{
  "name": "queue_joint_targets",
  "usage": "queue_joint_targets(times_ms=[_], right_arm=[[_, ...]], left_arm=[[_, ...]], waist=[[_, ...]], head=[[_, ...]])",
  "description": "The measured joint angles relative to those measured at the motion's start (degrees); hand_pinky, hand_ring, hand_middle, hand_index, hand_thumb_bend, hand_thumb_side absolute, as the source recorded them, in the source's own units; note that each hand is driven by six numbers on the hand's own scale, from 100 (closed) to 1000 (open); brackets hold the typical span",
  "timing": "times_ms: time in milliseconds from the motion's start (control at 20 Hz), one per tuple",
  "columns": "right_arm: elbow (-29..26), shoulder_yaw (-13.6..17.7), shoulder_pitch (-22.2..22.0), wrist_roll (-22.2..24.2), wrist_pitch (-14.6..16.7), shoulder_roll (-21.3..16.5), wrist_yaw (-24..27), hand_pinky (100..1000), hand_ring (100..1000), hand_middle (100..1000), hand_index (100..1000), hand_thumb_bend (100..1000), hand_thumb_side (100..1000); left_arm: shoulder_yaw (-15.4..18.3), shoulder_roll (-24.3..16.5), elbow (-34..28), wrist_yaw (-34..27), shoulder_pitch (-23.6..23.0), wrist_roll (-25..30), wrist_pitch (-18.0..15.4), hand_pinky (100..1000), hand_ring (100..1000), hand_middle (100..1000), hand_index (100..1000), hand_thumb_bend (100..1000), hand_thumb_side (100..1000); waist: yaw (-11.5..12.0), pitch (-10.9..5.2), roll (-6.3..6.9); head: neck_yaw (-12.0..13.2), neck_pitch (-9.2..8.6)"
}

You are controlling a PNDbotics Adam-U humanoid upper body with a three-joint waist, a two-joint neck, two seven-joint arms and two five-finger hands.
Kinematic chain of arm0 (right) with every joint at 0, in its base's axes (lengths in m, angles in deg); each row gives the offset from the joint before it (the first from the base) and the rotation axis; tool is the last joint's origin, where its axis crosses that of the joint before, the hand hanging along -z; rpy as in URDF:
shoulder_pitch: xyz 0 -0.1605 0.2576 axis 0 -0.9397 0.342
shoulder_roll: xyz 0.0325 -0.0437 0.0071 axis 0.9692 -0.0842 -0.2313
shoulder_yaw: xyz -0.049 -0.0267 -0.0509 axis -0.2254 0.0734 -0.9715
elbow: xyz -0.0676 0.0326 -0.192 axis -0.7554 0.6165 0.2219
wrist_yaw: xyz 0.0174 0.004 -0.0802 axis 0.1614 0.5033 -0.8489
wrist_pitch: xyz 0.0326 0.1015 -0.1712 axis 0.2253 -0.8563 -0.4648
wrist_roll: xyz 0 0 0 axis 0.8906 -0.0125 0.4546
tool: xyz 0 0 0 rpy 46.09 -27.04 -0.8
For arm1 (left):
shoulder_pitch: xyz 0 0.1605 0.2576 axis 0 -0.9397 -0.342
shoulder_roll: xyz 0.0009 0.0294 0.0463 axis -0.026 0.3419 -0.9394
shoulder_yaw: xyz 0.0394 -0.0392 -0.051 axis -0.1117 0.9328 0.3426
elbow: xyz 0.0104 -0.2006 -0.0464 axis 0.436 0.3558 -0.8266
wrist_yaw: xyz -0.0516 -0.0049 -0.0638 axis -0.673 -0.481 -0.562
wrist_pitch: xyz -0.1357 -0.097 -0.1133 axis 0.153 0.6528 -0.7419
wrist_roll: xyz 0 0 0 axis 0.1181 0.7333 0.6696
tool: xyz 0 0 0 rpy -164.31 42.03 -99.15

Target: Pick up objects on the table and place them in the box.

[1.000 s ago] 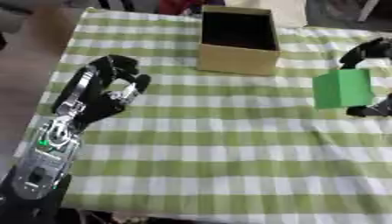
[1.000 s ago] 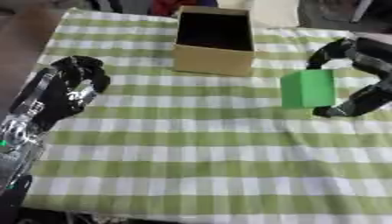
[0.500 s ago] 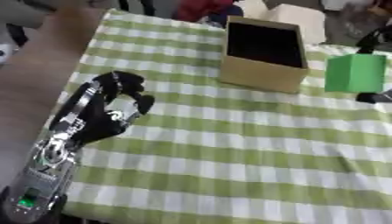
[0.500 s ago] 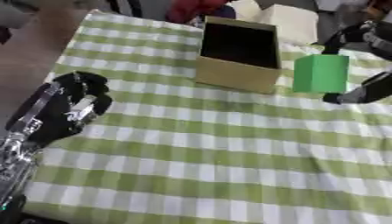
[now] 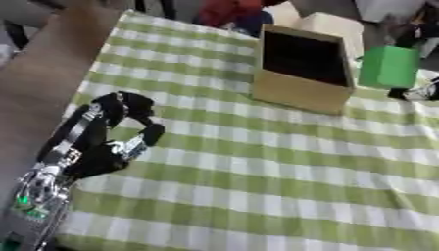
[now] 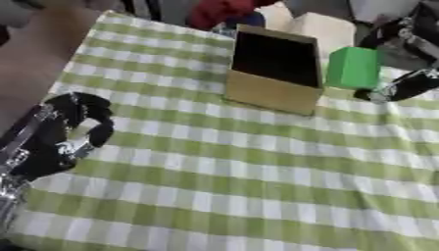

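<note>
Green cube-shaped block (image 6: 353, 67) was up off the tabletop (image 5: 283, 166) when I looked, pinched in my right robot hand (image 6: 403, 54), black fingers (image 6: 390, 30) over its top edge and the thumb under its lower right corner. It sat just to the right of the open tan cardboard box (image 5: 302, 68), about level with the box's rim, not inside it. From my seat I couldn't tell whether the block was touching the box wall or only sitting close beside it.

That box stood near the far end of the green-and-white checked cloth covering the tabletop, its dark inside facing the camera and one pale flap sticking up behind it.

My left robot hand (image 5: 111, 132) was down by the near left edge of the cloth, well apart from the box. Its fingers were curled in toward the palm with nothing in them, and the silver-and-black forearm ran off the lower left corner with a small green light on it.

Whole view was tilted, so the cloth looked skewed.
</note>
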Motion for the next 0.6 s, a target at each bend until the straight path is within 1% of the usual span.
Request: queue_joint_targets(times_ms=[250, 450, 600], right_arm=[[5.9, 1.5, 2.6, -3.3, -0.7, 0.7, -2.7, 742, 805, 521, 719, 554, 100], [9.4, 2.0, 4.7, -6.3, -1.2, 1.6, -4.2, 745, 812, 552, 740, 548, 100], [10.5, 2.0, 6.3, -7.8, -1.0, 2.4, -4.8, 745, 816, 577, 752, 536, 100]], left_arm=[[-0.7, 0.4, 0.0, 0.0, 0.5, 1.0, -0.1, 900, 603, 578, 714, 501, 415], [-1.0, 0.7, 0.0, 0.0, 0.6, 1.3, -0.2, 900, 603, 578, 714, 502, 417], [-1.1, 0.8, 0.0, 0.0, 0.6, 1.5, -0.1, 900, 603, 577, 714, 501, 419]], waist=[[2.1, 0.55, -1.18], [2.9, 0.79, -1.40], [3.1, 0.79, -1.68]], head=[[-2.9, -0.75], [-4.5, -0.96], [-5.4, -0.98]])
